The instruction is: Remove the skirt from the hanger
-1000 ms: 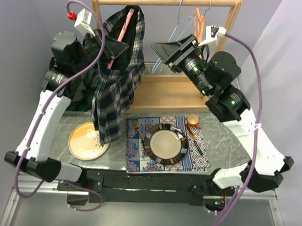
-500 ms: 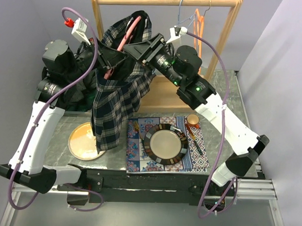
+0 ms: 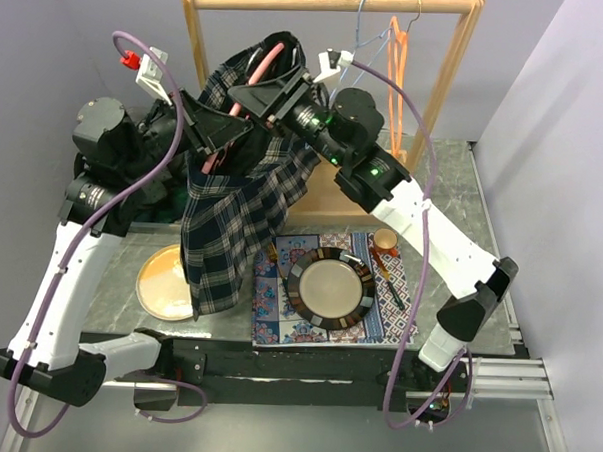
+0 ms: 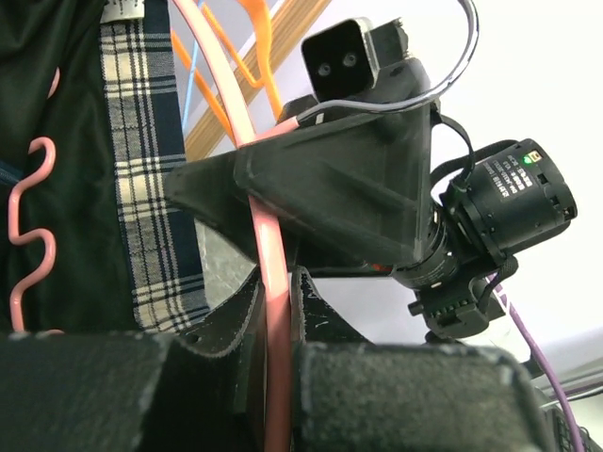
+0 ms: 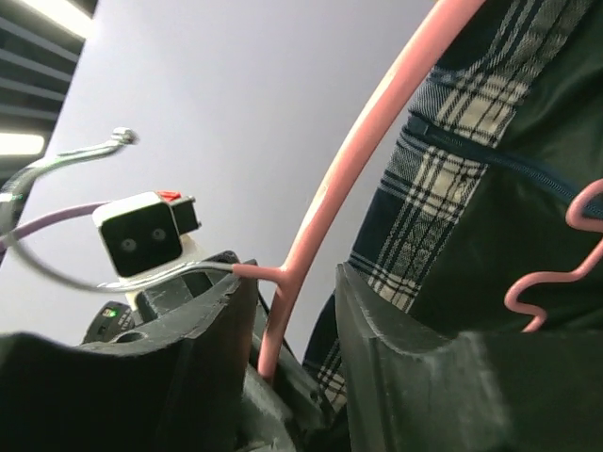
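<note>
A navy plaid skirt [image 3: 232, 208] hangs from a pink hanger [image 3: 264, 64], held up in front of the wooden rack. My left gripper [image 3: 217, 132] is shut on the hanger's pink rod [image 4: 276, 311], with the skirt's waistband [image 4: 141, 188] beside it. My right gripper [image 3: 270, 93] is at the top of the hanger, facing the left one. In the right wrist view its jaws are open [image 5: 287, 330], with the pink rod [image 5: 311, 226] standing between the fingers [image 5: 382, 358], close to the left finger. The plaid cloth [image 5: 443, 179] lies to the right.
The wooden rack [image 3: 321, 2] at the back holds an orange hanger [image 3: 396, 60] and a blue one [image 3: 358, 43]. A dark plate [image 3: 331, 288] sits on a patterned placemat [image 3: 267, 320] with a small cup [image 3: 384, 240]. An orange plate [image 3: 162, 280] lies under the skirt's hem.
My right arm has swung left from the right side of the rack to the top of the pink hanger. My left arm has shifted slightly, still holding hanger and skirt.
</note>
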You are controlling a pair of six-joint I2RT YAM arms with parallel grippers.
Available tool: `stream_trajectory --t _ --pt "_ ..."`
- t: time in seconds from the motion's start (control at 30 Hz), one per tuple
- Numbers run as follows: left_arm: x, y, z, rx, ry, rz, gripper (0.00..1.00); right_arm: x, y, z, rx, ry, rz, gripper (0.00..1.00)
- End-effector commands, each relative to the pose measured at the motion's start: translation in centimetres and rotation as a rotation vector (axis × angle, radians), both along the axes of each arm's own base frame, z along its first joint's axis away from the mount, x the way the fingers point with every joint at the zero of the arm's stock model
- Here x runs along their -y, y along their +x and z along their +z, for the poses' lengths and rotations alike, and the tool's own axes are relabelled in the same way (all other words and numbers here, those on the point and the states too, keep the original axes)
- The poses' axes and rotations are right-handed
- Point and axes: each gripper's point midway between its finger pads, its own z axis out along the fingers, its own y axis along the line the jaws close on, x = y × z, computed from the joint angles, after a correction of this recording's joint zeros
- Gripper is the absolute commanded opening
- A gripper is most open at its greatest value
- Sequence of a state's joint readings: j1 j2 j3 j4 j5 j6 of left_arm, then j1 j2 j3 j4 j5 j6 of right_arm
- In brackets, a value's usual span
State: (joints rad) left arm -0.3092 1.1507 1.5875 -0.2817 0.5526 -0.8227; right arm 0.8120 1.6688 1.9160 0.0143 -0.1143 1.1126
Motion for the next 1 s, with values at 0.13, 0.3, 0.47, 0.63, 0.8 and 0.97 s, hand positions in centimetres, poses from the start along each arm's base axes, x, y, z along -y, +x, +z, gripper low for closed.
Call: stream_trajectory --t 0.13,0.3,0.47,0.63,0.8,0.97 --pt "-0.2 -3.1 4.2 0.245 0.0 -0.049 0.21 -0.4 -1.3 3.7 0.057 0.071 0.056 0.0" --pt "-1.8 -4.3 2.6 0.318 0.159 0.024 0.91 2.2 -2.0 7.5 0.12 0.115 -0.016 0.0" --pt "-5.0 -5.6 1.5 0.346 0.283 0.182 0.98 3.6 -2.7 9.0 0.124 0.132 -0.044 0.0" --pt "-4.9 -8.5 -3.2 0.362 0.338 0.101 0.98 4.8 -2.5 9.9 0.105 0.175 -0.087 0.0" --pt "-4.9 -12.6 -7.1 0.446 0.296 0.036 0.97 5.3 -3.4 11.9 0.15 0.278 -0.065 0.0" --pt "-7.3 -11.0 -11.1 0.425 0.292 0.222 0.97 5.2 -4.2 12.6 0.136 0.308 -0.047 0.0"
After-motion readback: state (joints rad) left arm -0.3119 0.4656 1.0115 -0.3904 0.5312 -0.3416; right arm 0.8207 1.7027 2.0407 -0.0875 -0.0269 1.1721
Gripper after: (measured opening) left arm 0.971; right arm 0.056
